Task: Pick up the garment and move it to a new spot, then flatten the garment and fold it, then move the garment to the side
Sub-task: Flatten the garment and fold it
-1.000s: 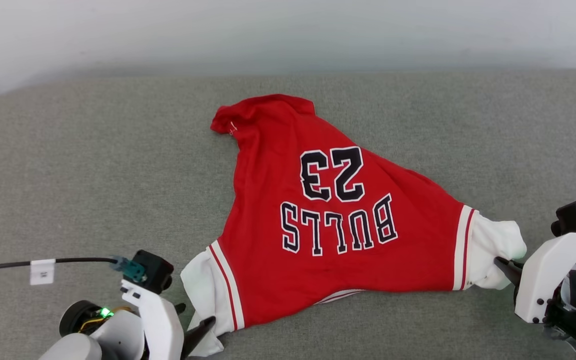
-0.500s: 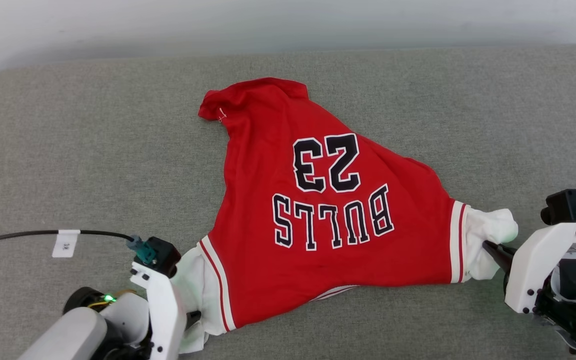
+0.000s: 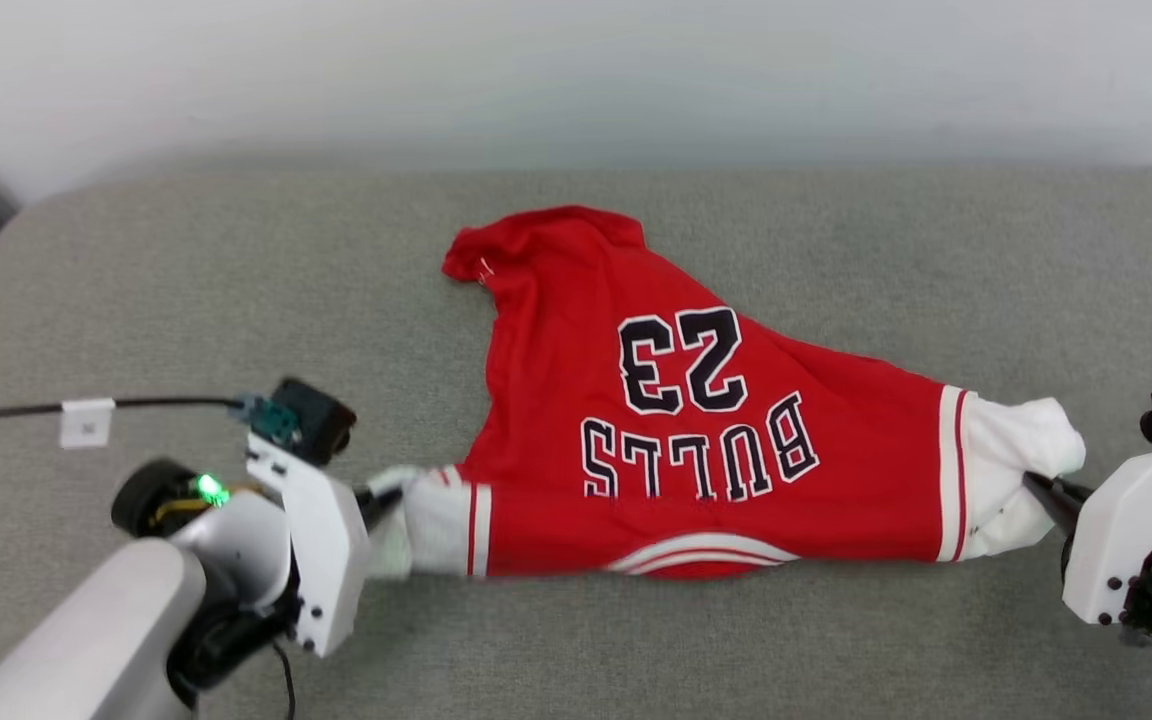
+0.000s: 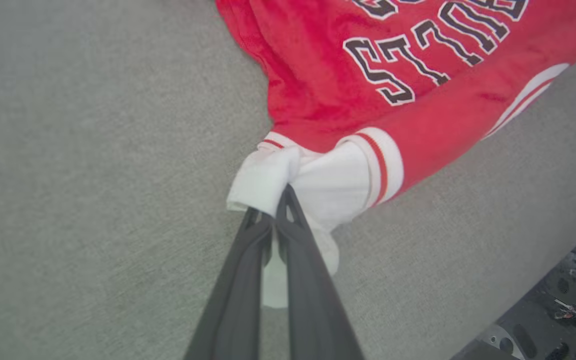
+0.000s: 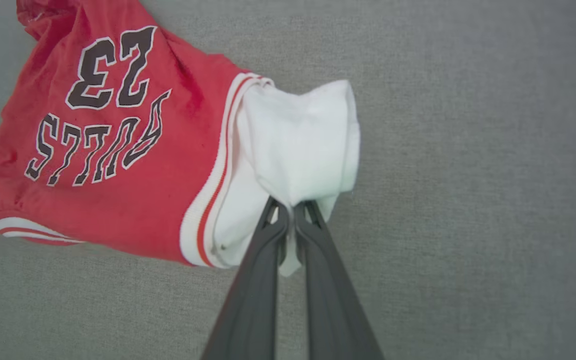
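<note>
Lifting evenly matters: left gripper [image 3: 381,497] pinches the left sleeve [image 3: 436,512], right gripper [image 3: 1038,485] the right sleeve [image 3: 1011,455], of the garment [image 3: 696,470] lying midway on the cushion [image 3: 186,300]; raise both together, level, keeping the shoulder line taut

"BULLS" and "23" on red garment [image 3: 576,330]

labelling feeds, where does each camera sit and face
Head view: head-mounted, looks down at the garment; left end effector and right end effector show.
Left wrist view: on left wrist, along its dark fingers pinching a white sleeve.
Right wrist view: on right wrist, along its fingers pinching the other sleeve.
Shared: both wrist views show the BULLS lettering.
</note>
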Robot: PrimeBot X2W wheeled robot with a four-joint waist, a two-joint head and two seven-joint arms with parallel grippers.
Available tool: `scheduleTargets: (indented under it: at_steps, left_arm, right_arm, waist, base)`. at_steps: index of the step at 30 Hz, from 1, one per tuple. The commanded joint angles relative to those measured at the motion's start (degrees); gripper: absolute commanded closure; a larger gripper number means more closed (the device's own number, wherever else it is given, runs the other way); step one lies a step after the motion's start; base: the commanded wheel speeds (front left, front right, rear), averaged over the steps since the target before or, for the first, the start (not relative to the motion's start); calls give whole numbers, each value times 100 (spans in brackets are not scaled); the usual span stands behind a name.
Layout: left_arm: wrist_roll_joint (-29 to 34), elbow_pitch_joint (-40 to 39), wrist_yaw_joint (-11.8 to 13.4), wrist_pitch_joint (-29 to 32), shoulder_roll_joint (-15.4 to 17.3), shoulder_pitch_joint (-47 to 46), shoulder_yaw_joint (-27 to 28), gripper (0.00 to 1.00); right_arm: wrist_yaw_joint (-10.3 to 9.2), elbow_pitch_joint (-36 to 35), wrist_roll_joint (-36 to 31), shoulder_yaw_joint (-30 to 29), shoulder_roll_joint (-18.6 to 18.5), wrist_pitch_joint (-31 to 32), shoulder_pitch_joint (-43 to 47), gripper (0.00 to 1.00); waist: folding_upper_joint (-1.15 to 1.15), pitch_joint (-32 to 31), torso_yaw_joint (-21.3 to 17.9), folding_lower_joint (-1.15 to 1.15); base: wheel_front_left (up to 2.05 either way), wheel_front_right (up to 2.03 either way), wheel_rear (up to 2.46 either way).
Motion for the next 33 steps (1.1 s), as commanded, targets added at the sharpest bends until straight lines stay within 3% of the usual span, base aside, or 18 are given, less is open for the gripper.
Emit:
scheduleTargets:
  at_steps: [1, 10, 17, 24, 33]
  left_arm:
    - [64, -55, 38, -64, 31, -149, 58, 100]
    - [712, -248, 133, -580, 59, -1243, 353, 100]
    - [972, 127, 211, -987, -168, -2349, 654, 100]
    - [938, 835, 112, -1338, -419, -3802, 1009, 100]
    - [1146, 1864, 22, -1794, -526, -5420, 1196, 100]
  right_arm:
    - [-2, -63, -39, -12, -60, -41, -10, 100]
    - [-3, -652, -307, 59, -516, -399, -576, 100]
    - [-3, -932, -547, 102, -939, -486, -1620, 100]
    - [-4, -670, -606, 277, -1220, -484, -3210, 100]
    - [-4, 305, -758, 783, -1076, -880, -5227, 100]
  waist:
    - [0, -164, 82, 0]
    - [0, -620, 130, 0]
    - [0, -657, 123, 0]
    - [0, -126, -7, 0]
    - [0, 988, -297, 0]
  base:
    - [0, 0, 0]
    - [0, 0, 0]
    - [0, 0, 0]
    - [0, 0, 0]
    - [0, 0, 0]
